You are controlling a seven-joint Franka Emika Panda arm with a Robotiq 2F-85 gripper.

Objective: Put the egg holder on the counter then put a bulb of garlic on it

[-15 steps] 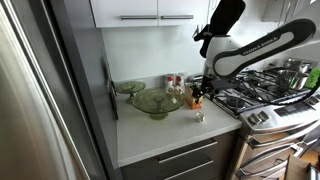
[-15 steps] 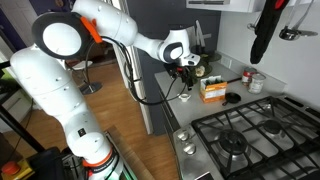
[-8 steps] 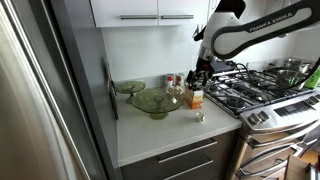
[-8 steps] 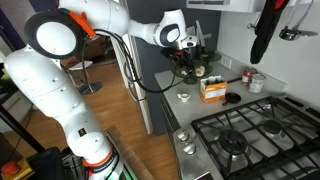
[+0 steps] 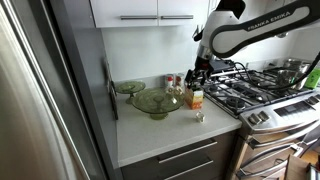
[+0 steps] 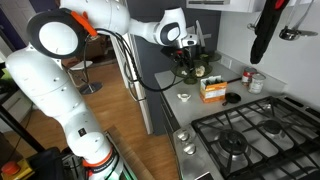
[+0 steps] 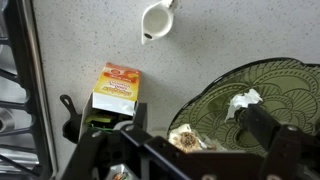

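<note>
The egg holder (image 7: 155, 20), a small whitish cup, stands on the pale counter (image 7: 230, 40), with nothing in it; it also shows in both exterior views (image 5: 199, 116) (image 6: 185, 95). A garlic bulb (image 7: 185, 140) lies in the wide green glass bowl (image 7: 285, 85), and a second whitish piece (image 7: 243, 102) lies near it. My gripper (image 7: 195, 130) hangs open above the bowl's edge, with nothing between its fingers. In both exterior views the gripper (image 5: 200, 72) (image 6: 188, 48) is well above the counter, behind the small orange box (image 5: 196, 98).
The orange box (image 7: 118, 88) stands between the stove and the bowl. The steel gas stove (image 5: 262, 95) (image 6: 250, 140) borders the counter. A smaller green dish (image 5: 129, 87) sits by the wall, bottles stand behind the bowl, and a can (image 6: 256, 82) stands near the stove.
Over the last second my gripper has risen from low beside the orange box and egg holder to above the bowl. It stayed open. The egg holder has not moved.
</note>
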